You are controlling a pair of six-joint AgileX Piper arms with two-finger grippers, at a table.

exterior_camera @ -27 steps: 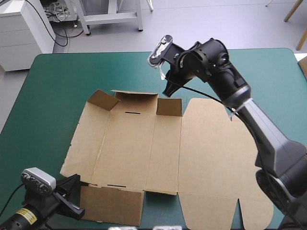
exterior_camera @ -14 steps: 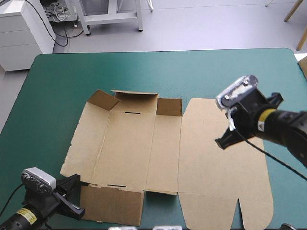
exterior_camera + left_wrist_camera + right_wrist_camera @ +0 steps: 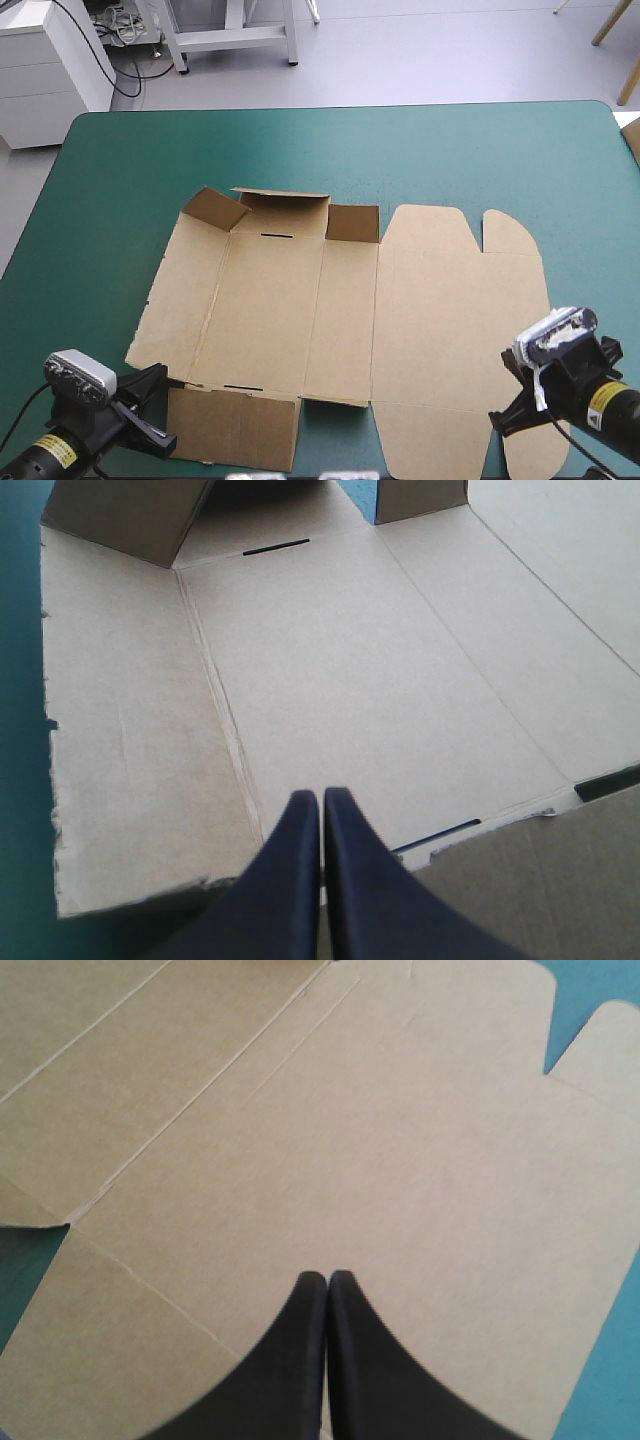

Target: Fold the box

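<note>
The brown box (image 3: pixel 340 330) lies mostly flat mid-frame on the teal-green table (image 3: pixel 120 180). Its long axis runs left to right, with raised flaps at upper left. My left gripper (image 3: pixel 150 405), lower left, and right gripper (image 3: pixel 505 415), lower right, are both pinched closed.

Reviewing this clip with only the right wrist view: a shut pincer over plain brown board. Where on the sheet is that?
Observer: The high view puts the right pincer at the box's near right corner.
Operator: Any walls raised yet?
Observer: Only along the far edge of the left half, where the far flaps stand up.
Operator: And the other arm?
Observer: The left pincer is shut, at the near left corner.
</note>
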